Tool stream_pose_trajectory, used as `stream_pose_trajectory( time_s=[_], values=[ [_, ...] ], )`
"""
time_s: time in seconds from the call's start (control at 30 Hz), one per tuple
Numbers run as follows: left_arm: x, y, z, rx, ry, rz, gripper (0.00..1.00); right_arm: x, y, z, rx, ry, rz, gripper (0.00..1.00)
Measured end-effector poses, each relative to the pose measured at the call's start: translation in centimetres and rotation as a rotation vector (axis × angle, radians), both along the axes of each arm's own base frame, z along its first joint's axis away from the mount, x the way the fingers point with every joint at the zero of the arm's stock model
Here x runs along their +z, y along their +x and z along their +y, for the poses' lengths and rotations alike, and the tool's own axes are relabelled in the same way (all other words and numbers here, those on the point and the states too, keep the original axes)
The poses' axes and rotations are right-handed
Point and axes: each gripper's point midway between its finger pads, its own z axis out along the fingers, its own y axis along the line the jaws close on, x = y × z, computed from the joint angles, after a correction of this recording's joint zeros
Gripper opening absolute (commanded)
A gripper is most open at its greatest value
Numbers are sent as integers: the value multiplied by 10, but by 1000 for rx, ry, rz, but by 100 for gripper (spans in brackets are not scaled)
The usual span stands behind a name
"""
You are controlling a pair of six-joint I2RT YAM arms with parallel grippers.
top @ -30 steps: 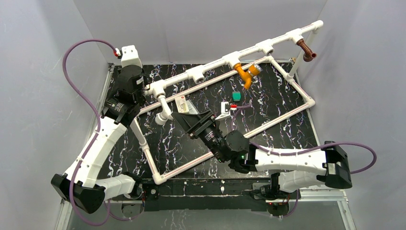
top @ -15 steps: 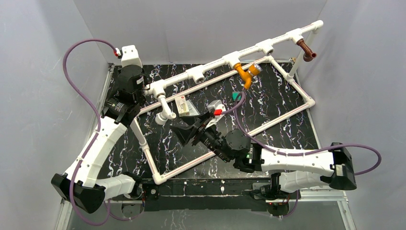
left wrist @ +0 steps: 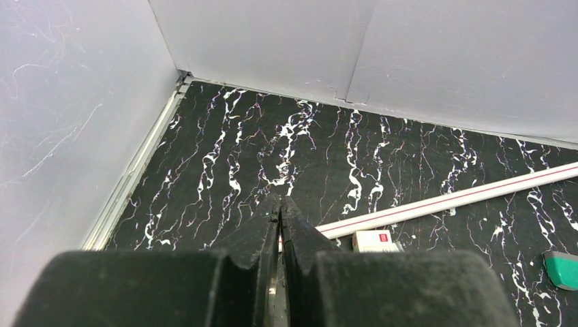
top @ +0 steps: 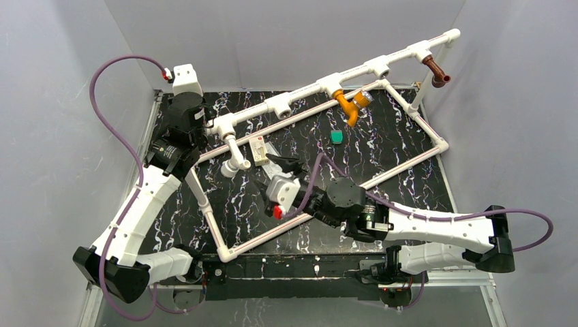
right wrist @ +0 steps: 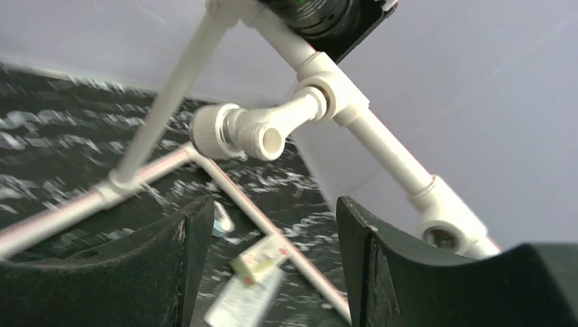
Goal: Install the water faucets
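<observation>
Spanning a grey-walled booth, black white-veined bench (top: 402, 136) carries white pipe frame (top: 307, 92). White faucet (top: 235, 155) hangs off frame's left T, long axis slanting down, spout twd right; orange faucet (top: 350, 103) & brown faucet (top: 435, 71) sit further right. Right fingers (right wrist: 191, 231) spread wide, empty; left fingers (left wrist: 262, 231) pressed together.

Orange faucet (top: 349, 103), reddish-brown faucet (top: 435, 69), white faucet (top: 235, 154), black white-veined table (top: 399, 136), teal piece (top: 336, 137)

A robotics lab test cell is shown. A black marbled table (top: 409, 129) is enclosed by plain grey panels (top: 286, 41). Two cabled robot arms (top: 140, 208) are bolted at its near edge.
</observation>
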Motion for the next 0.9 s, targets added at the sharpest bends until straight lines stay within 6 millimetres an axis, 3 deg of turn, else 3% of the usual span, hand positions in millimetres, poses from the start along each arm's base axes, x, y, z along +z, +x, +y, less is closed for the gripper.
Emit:
stream_pose_trajectory(
  time_s=[0.5, 0.9],
  values=[
    [0, 0, 0, 0, 1, 1, 3, 0, 24, 20, -95, -510, -794, 73],
    [0, 0, 0, -1, 1, 2, 3, 9, 30, 44, -117, -687, -1041, 71]
  ],
)
